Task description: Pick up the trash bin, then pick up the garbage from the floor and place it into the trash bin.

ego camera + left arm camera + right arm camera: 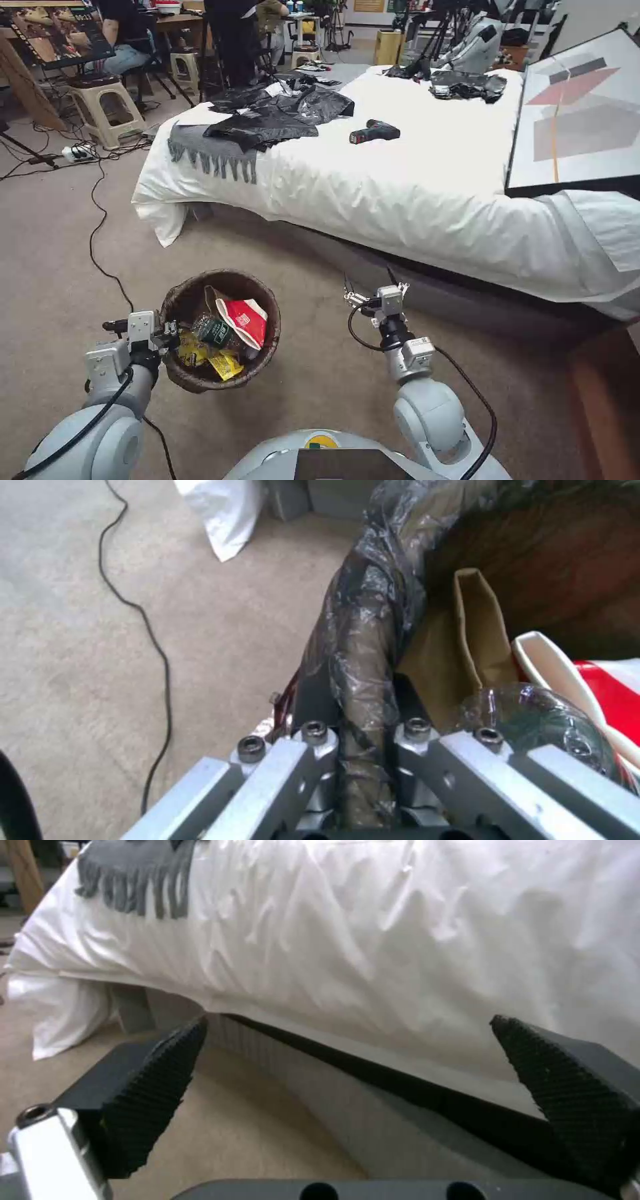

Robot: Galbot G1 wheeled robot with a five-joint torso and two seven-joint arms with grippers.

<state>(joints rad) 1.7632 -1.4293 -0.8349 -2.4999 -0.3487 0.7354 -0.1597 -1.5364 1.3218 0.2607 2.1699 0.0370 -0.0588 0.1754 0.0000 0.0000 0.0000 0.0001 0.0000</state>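
The trash bin (pixel 268 308), lined with a wrinkled dark-brown bag, hangs low at my front left. My left gripper (pixel 170 331) is shut on its near-left rim; in the left wrist view the gripper (pixel 363 705) clamps the bag-covered rim (pixel 373 605). Inside the bin lies garbage: a red-and-white packet (pixel 245 320) (pixel 617 690), a small green-labelled bottle (pixel 212 330) (pixel 533 720), yellow wrappers (pixel 223 363) and a brown paper bag (pixel 477 630). My right gripper (pixel 368 279) (pixel 347 1080) is open and holds nothing, facing the bed's side above the carpet.
A bed (pixel 427 180) with a white sheet (pixel 367 940) spans the space ahead, carrying black bags (pixel 280 113), a grey scarf (pixel 207 157) and a drill (pixel 373 132). A framed picture (pixel 580 113) leans at right. A black cable (pixel 100 220) runs over the carpet at left.
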